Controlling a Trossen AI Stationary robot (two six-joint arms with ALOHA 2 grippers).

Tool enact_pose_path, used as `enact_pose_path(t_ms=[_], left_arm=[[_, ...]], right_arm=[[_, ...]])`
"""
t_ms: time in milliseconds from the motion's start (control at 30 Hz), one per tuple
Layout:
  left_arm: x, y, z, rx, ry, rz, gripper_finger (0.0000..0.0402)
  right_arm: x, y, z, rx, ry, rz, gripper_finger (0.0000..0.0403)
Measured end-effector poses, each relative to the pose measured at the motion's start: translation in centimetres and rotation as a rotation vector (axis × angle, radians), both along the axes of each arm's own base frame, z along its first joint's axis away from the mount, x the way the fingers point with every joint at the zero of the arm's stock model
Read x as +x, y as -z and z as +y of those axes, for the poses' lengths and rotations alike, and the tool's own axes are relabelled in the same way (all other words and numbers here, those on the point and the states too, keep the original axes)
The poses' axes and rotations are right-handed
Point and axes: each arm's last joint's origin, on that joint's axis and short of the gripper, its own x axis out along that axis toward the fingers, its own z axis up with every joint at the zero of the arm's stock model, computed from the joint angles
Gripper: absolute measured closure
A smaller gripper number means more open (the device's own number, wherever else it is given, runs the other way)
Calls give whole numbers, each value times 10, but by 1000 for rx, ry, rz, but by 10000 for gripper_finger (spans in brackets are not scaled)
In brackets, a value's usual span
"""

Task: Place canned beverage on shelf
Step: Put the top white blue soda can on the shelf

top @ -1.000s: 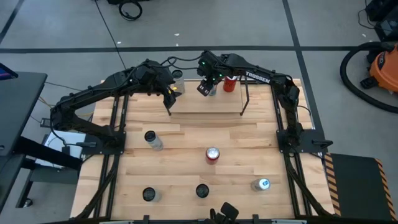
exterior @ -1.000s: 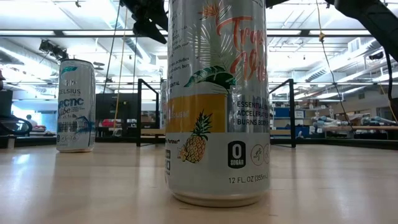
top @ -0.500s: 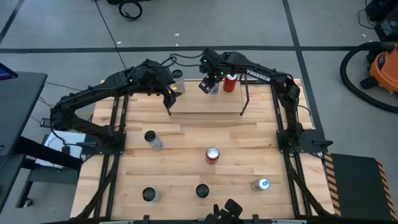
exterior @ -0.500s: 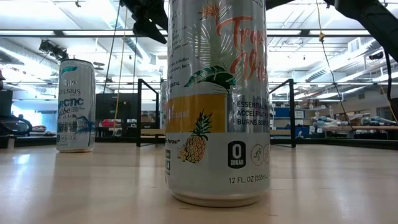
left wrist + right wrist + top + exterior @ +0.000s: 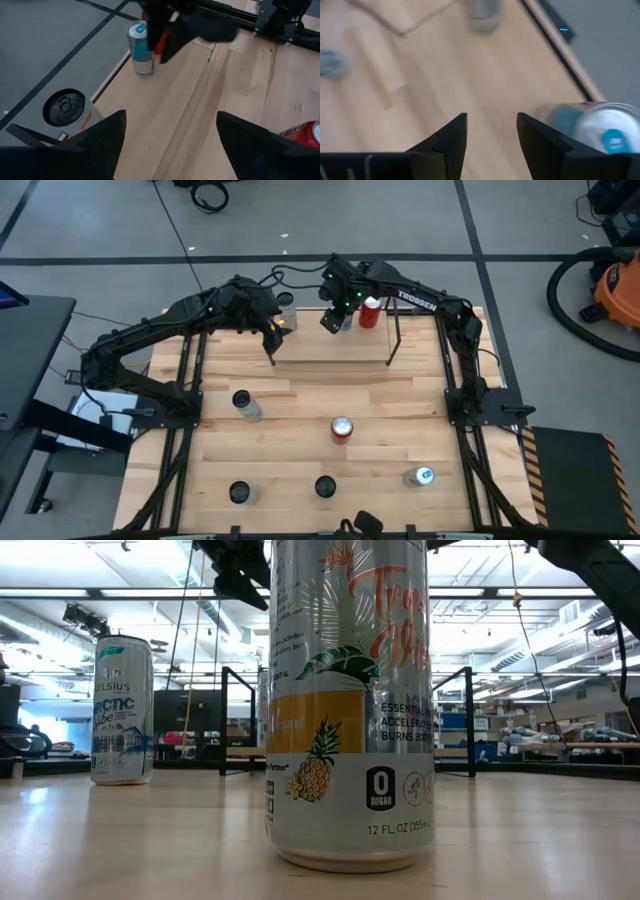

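Observation:
A teal can [image 5: 140,50] with a silver top stands upright on light wood near the table's far edge, next to a red can [image 5: 370,312]. My right gripper [image 5: 490,135] hovers just above and beside this teal can [image 5: 600,127], open, with nothing between its fingers. The shelf [image 5: 330,345], a light wood board on black end frames, stands at the far middle; whether the two cans stand on it I cannot tell. At the shelf's left end my left gripper [image 5: 272,332] hangs open and empty. In the low view a pineapple can [image 5: 350,700] hides the shelf's middle.
A white can [image 5: 65,107] stands by the far edge, left of the teal one. On the table's near half stand a red can [image 5: 342,428], a blue-topped one [image 5: 420,476] and three dark-topped ones [image 5: 243,402] [image 5: 240,492] [image 5: 325,485].
My right gripper has tipped a little and drawn slightly toward the far edge above the teal can, its fingers keeping the same gap. The cans and my left arm have kept still.

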Motion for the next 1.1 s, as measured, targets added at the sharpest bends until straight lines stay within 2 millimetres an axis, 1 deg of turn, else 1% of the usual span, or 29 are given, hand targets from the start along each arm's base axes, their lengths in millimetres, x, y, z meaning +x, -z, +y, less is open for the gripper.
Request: enact_pose_path(t_ms=[67,167,300,433,600,700,800,967,1100], left_arm=[[0,1,0,5,6,10,90],[-2,3,-1,15,25,45,90],[-4,5,-2,24,49,89,90],[-4,8,-7,-16,45,115,90],[-2,12,-23,-61,73,147,90],[-1,14,-33,-80,105,182,90],[-4,19,-44,-139,100,238,90],[-10,26,-63,-234,80,336,90],[-11,27,-77,-307,37,347,90]], right_arm=[[-2,-10,5,33,-27,-8,222],[-3,-25,12,24,-53,-23,222],[-6,-44,24,-37,-92,1,222],[-13,-61,39,-110,-113,68,222],[-21,-75,60,-162,-124,100,222],[-31,-85,72,-172,-129,101,222],[-40,-98,84,-198,-122,76,222],[-61,-118,101,-206,-125,36,222],[-78,-131,111,-228,-128,19,222]])
